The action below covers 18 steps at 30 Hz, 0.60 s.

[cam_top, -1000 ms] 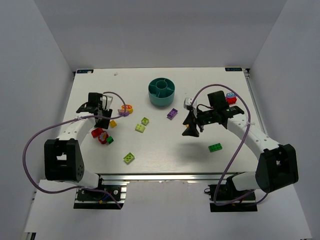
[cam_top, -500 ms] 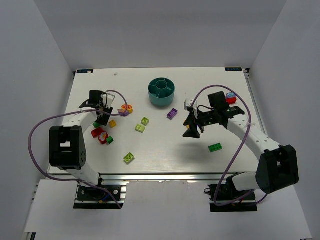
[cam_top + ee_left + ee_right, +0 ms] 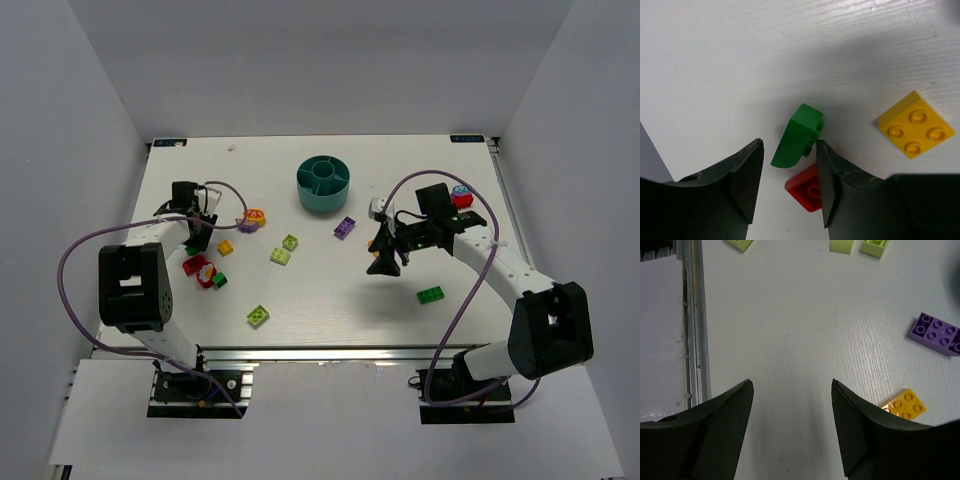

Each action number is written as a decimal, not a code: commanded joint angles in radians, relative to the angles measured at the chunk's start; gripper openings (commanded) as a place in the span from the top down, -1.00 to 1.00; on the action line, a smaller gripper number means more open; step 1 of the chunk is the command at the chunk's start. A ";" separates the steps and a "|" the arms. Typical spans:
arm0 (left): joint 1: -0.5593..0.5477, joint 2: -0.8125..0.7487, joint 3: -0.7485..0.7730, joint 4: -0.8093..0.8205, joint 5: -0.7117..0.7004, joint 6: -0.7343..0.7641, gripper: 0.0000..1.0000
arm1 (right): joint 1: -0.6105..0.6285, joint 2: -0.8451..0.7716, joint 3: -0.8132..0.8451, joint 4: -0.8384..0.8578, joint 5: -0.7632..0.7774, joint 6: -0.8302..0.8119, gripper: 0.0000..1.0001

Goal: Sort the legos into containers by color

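In the left wrist view my left gripper is open, low over the table. A dark green lego lies at its fingertips, close to the right finger. A red lego lies between the jaws, and a yellow lego lies to the right. In the top view this gripper is at the table's left. My right gripper is open and empty above bare table. The teal bowl stands at the back centre.
A purple lego, two lime legos, a lime lego, a dark green lego, an orange and purple cluster and a red lego lie scattered. The right wrist view shows a yellow lego and a purple one.
My left gripper has moved a little left and toward the far side. The right arm has barely moved.
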 commanded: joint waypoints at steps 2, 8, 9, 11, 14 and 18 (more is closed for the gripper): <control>0.012 0.004 0.004 0.032 0.002 0.000 -0.12 | -0.006 0.000 0.022 -0.005 -0.012 -0.010 -0.38; 0.013 0.032 0.018 0.030 0.044 -0.015 -0.03 | -0.008 -0.011 0.019 -0.001 -0.009 -0.007 -0.38; 0.015 0.035 0.022 0.030 0.050 -0.017 -0.01 | -0.008 -0.011 0.019 -0.001 -0.008 -0.008 -0.38; 0.015 0.045 0.026 0.029 0.068 -0.031 0.07 | -0.009 -0.015 0.020 -0.001 -0.003 -0.007 -0.38; 0.016 0.020 0.041 0.036 0.067 -0.073 0.56 | -0.012 -0.029 0.022 -0.003 0.000 -0.005 -0.37; 0.016 -0.164 0.139 0.041 0.259 -0.371 0.82 | -0.016 -0.080 0.014 0.072 0.028 0.076 -0.08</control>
